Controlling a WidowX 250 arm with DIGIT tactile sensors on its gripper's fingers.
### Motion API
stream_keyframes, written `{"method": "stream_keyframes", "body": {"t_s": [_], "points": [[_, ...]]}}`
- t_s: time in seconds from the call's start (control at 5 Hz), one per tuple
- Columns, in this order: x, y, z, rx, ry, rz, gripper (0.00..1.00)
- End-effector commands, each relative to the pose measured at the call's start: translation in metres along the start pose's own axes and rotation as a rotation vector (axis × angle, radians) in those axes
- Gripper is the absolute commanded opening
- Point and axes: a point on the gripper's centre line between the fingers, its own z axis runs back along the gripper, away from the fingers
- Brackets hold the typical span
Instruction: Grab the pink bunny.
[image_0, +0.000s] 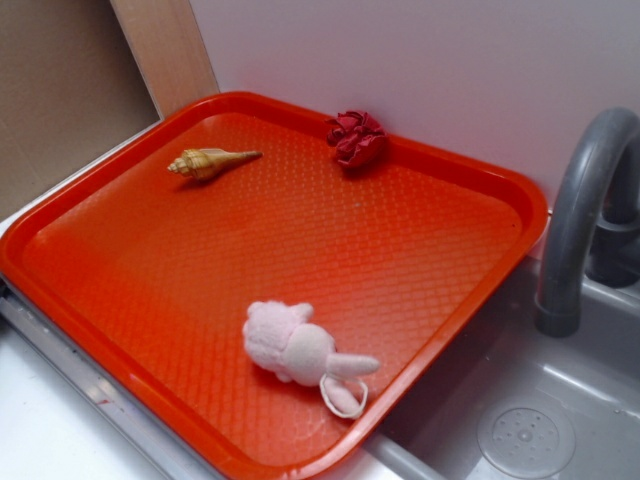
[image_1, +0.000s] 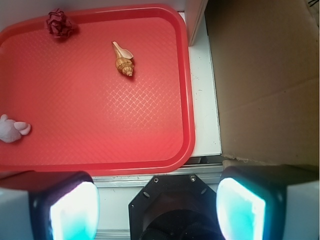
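Pink bunny (image_0: 290, 345) lying on the red tray (image_0: 440, 165), gripper (image_1: 157, 205) hanging spread wide and empty.

The bunny is resting near the tray's edge by the grey sink (image_0: 520, 420), its loop string (image_0: 343, 398) trailing beside it. A tan seashell (image_0: 208, 162) and a dark red fabric ball (image_0: 356, 137) are sitting well apart from it along the far side. In the wrist view, the fingers (image_1: 75, 210) are holding off the tray, over the white counter (image_1: 205, 100).

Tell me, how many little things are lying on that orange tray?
3. The pink bunny lies near the tray's front edge by the sink, the seashell toward the back left, and the dark red fabric ball against the back rim. Nothing seems hidden.
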Motion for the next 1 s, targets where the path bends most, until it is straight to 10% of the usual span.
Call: {"method": "stream_keyframes", "body": {"t_s": [0.0, 0.4, 0.8], "points": [[0.0, 0.0, 0.0, 0.0, 0.0, 0.0, 1.0], [0.061, -0.063, -0.022, 0.036, -0.083, -0.438, 1.0], [0.062, -0.157, -0.041, -0.018, -0.105, -0.936, 1.0]]}}
